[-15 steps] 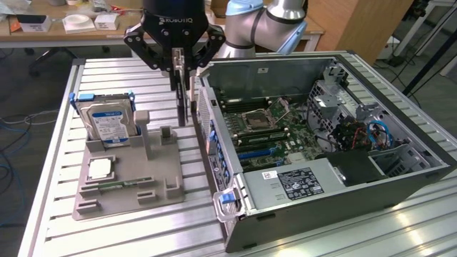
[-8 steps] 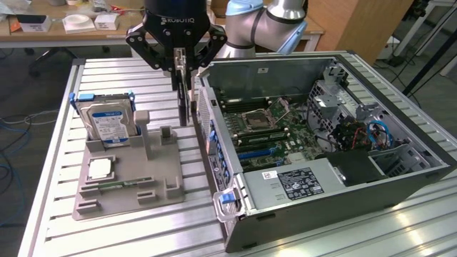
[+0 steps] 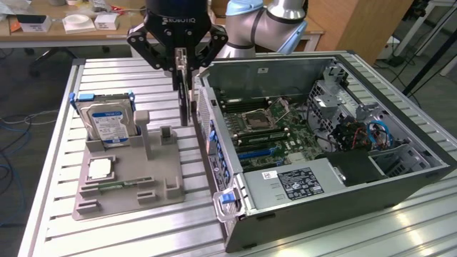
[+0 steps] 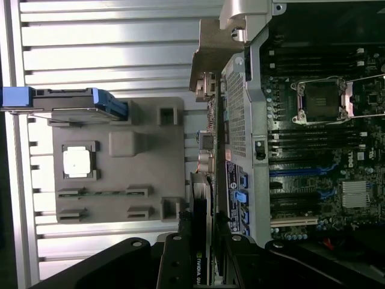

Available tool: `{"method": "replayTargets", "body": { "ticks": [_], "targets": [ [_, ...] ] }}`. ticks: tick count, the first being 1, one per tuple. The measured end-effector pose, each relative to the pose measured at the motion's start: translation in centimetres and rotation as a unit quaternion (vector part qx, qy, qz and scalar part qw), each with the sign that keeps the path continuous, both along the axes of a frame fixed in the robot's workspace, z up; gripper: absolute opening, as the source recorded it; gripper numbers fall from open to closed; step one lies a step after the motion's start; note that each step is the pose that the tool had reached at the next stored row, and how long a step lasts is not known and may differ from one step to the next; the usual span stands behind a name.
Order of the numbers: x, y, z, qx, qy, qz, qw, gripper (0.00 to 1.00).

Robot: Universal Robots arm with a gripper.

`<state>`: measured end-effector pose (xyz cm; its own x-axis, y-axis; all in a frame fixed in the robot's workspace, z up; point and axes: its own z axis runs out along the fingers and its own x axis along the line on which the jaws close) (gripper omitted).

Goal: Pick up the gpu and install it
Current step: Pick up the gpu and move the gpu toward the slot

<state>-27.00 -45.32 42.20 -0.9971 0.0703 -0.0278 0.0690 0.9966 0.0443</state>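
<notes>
Above slatted metal table [image 3: 107, 75], beside open computer case [image 3: 343, 209], ROBOTIQ-marked fingers [image 3: 147, 49] tight around the gpu [image 3: 184, 99].

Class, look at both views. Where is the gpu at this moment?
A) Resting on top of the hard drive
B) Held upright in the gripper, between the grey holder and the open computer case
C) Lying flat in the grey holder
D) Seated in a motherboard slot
B: the gripper is shut on the gpu, which hangs edge-down between the grey holder and the computer case, outside the case.
</notes>
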Motion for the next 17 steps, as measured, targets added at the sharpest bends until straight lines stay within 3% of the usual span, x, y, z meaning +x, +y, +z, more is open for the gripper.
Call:
{"method": "replayTargets", "body": {
  "ticks": [17],
  "targets": [
    [0.44,0.02,-0.02,0.0,0.0,0.0,1.0,0.26]
  ]
}}
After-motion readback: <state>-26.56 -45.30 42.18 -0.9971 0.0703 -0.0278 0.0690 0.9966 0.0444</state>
